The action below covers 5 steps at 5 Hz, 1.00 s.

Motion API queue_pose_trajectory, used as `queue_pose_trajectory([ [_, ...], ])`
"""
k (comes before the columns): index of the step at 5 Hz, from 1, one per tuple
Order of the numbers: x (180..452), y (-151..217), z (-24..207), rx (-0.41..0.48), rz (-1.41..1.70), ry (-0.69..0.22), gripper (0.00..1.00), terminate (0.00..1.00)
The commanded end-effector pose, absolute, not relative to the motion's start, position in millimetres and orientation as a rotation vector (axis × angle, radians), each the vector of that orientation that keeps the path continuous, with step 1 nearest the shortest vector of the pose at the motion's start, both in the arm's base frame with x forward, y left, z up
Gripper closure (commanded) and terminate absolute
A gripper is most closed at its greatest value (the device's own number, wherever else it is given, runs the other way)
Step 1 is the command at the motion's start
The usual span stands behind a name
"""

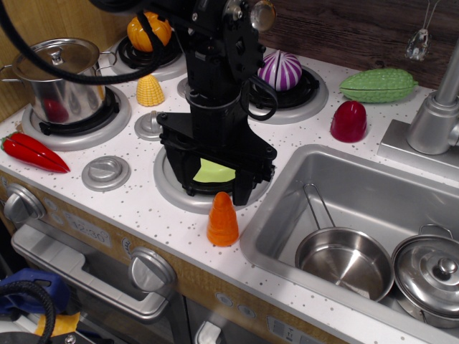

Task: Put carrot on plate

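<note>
The pincer (215, 188) hangs low over the lime-green plate (212, 172) on the front burner, its spread unclear from here, while the orange carrot (223, 219) stands upright on the counter (143, 222) just in front of it.

White speckled counter (301, 140), carrot (223, 220), red pepper (32, 151), corn (150, 91)

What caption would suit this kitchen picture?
Robot gripper hovers over green plate; orange carrot stands just outside.

"12:30" is showing on the stove front; other faint raised marks on the stove front (90, 231) are staying illegible.
</note>
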<state>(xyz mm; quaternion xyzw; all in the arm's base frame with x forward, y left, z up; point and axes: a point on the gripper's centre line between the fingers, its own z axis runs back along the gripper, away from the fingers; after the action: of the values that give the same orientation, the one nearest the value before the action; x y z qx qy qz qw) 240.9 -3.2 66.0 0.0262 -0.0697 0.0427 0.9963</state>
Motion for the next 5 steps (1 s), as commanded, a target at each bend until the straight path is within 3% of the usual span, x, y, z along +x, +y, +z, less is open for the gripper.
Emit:
queue_pose_trajectory([
  [1, 240.9, -3.2, 66.0, 0.052, 0.085, -0.140, 0.00, 0.00],
  [5, 243.9, -10.4, 29.6, 0.017, 0.108, -0.203, 0.00, 0.00],
])
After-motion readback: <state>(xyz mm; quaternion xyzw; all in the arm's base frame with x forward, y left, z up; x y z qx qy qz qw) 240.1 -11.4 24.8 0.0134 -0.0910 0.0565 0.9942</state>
